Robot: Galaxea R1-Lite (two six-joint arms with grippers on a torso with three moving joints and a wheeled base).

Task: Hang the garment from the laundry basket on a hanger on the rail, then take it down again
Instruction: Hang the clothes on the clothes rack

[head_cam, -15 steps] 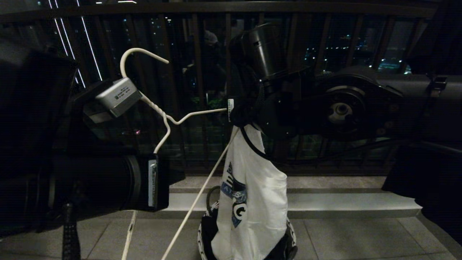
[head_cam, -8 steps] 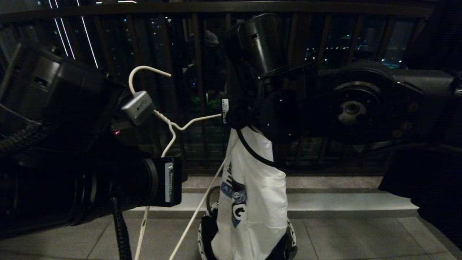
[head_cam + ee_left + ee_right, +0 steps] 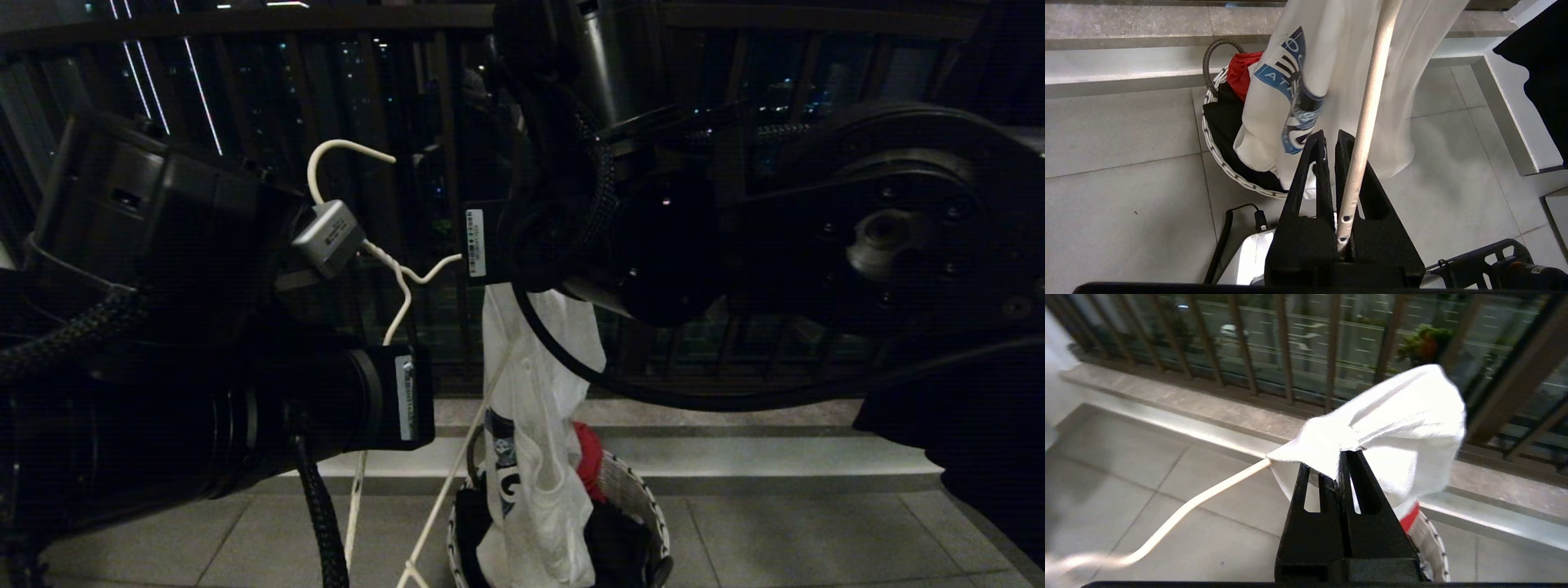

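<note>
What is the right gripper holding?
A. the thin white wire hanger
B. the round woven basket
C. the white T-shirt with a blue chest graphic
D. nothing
C: in the right wrist view the right gripper is shut on a fold of the white T-shirt.

We see a grey tiled floor with a raised stone step behind. On the tiles stands the laundry basket, close to the step.

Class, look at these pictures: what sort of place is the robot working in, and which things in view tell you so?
Probably a tiled balcony at night: a balustrade of dark bars fronts city lights, and a laundry basket stands on the floor tiles.
</note>
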